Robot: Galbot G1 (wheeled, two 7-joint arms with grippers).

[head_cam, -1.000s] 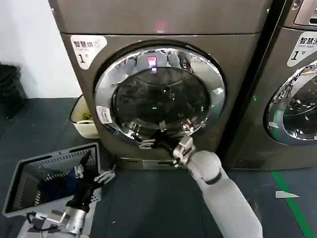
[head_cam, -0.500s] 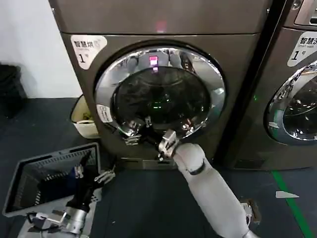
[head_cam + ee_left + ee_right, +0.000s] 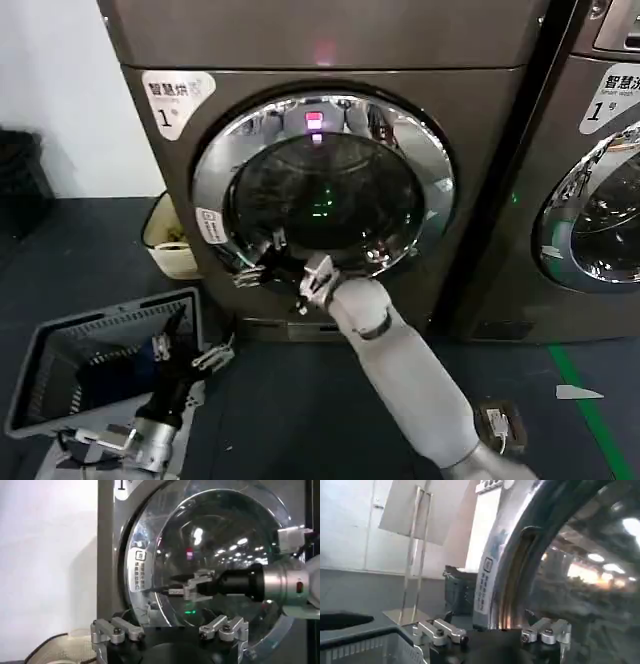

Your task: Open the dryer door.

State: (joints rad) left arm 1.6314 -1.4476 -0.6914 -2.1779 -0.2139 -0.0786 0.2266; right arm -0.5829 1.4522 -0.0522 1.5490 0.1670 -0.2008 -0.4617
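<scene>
Since a second ago, the right gripper [image 3: 262,262] has been carried leftward along the lower chrome rim of the dryer door [image 3: 322,190], from below the middle of the glass to the lower-left arc. Its fingers are spread open and nothing is held; in the left wrist view the same gripper [image 3: 182,588] is seen with its tips pointed at the rim beside the white sticker [image 3: 138,570], close to it, though contact cannot be confirmed.

The door is shut, flush in the front panel of the dryer. From the tool, the rim's left edge lies just ahead and slightly up — that edge is judged to be the side to be caught and pulled, and the right arm is plainly the nearer one. No separate handle can be made out.

The left gripper [image 3: 188,350] is parked low, open, over the grey basket [image 3: 60,345] on the floor at the dryer's lower-left corner. A cream bin [image 3: 165,245] stands against the dryer's left side — possibly within the door's swing. The neighbouring machine [image 3: 590,200] is close beside it on the right.
</scene>
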